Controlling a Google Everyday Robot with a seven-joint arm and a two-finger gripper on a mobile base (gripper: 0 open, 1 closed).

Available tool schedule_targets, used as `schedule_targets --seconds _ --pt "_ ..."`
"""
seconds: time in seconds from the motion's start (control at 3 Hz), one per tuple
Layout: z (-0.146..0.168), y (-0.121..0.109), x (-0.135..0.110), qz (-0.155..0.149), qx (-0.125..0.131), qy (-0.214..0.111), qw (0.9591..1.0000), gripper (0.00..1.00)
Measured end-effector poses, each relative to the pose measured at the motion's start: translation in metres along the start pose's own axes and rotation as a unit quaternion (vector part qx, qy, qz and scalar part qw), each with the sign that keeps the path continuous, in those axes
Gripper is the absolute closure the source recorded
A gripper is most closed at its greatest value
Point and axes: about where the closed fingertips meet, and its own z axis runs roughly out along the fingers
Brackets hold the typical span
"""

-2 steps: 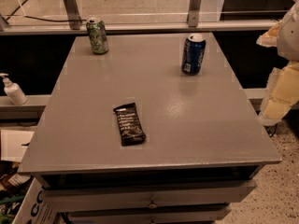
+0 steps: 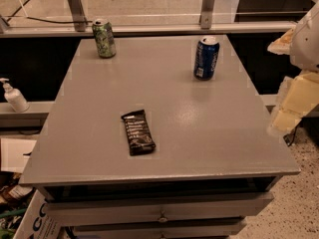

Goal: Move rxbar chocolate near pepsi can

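Note:
The rxbar chocolate (image 2: 138,132) lies flat on the grey table (image 2: 209,133), left of centre and towards the front, its long side pointing roughly away from me. The pepsi can (image 2: 206,58) stands upright at the back right of the table, well apart from the bar. My gripper (image 2: 295,101) shows as white and cream parts at the right edge of the view, beside the table's right side and off the tabletop, far from both the bar and the can. It holds nothing that I can see.
A green patterned can (image 2: 103,38) stands at the back left corner. A metal rail with posts (image 2: 149,29) runs behind the table. A white pump bottle (image 2: 14,96) sits on a ledge to the left. Drawers (image 2: 159,210) are under the front edge.

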Motion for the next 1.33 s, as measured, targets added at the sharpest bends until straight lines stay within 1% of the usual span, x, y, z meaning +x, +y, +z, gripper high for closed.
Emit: schedule_targets --seconds 0.33,0.67,1.0,1.33 --pt "0.017 0.012 -0.021 -0.002 -0.013 -0.051 0.9986 0.0" --pt "0.047 0.026 -0.047 -0.012 -0.038 -0.116 0.9925 0.0" --pt "0.077 0.034 -0.067 -0.014 -0.066 -0.175 0.9823 0.0" --pt "0.11 0.04 -0.083 -0.005 -0.097 -0.238 0.9662 0.0"
